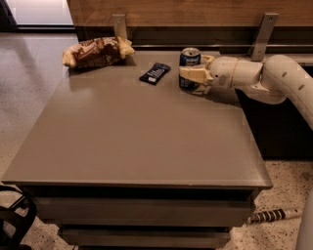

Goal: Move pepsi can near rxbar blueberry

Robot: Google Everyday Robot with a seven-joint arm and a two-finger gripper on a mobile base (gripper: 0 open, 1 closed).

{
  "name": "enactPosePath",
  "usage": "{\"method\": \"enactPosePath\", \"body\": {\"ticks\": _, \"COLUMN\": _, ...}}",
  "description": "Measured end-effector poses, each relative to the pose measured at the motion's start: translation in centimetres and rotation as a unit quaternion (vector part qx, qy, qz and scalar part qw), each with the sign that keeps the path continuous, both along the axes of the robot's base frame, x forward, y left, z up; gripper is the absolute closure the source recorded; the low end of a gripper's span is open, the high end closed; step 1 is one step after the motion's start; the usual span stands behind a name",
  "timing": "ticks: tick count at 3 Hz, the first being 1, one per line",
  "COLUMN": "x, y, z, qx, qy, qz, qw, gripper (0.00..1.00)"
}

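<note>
Wood panelling [195, 12] runs along the back, and below it a grey-brown worktop [137, 146] fills most of what we see. Over the back right part of the worktop our gripper [186, 78] reaches in from the right of the view, at the end of a cream arm [274, 78]. Its fingers [193, 74] are closed around the pepsi can [190, 57], with one pale finger crossing the can's front below the silver top. The can stands upright; we cannot tell whether its base touches the worktop or hangs just above it. The rxbar blueberry [155, 73] lies flat at a slant, near the can on its left but apart from it. Further left, by the back corner, a brown and tan snack bag [95, 51] lies well apart from the can. A metal bracket [119, 27] stands behind the bag and a second bracket [263, 34] behind the arm. Pale floor [29, 73] shows to the left.
</note>
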State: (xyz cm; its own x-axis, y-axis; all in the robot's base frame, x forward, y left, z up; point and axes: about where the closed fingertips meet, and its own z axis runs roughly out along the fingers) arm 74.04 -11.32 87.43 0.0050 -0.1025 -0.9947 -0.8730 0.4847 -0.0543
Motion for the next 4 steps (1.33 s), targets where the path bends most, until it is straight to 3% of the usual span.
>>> {"method": "enactPosePath", "body": {"ticks": 1, "x": 0.0, "y": 0.4, "z": -0.3, "qx": 0.001, "qy": 0.002, "qz": 0.002, "qw": 1.0000, "gripper": 0.91}}
{"method": "enactPosePath", "body": {"ticks": 2, "x": 0.1, "y": 0.9, "z": -0.3, "qx": 0.001, "qy": 0.002, "qz": 0.006, "qw": 1.0000, "gripper": 0.59}}
{"method": "enactPosePath", "body": {"ticks": 4, "x": 0.1, "y": 1.5, "z": -0.3, "qx": 0.002, "qy": 0.002, "qz": 0.010, "qw": 0.9999, "gripper": 0.12}}
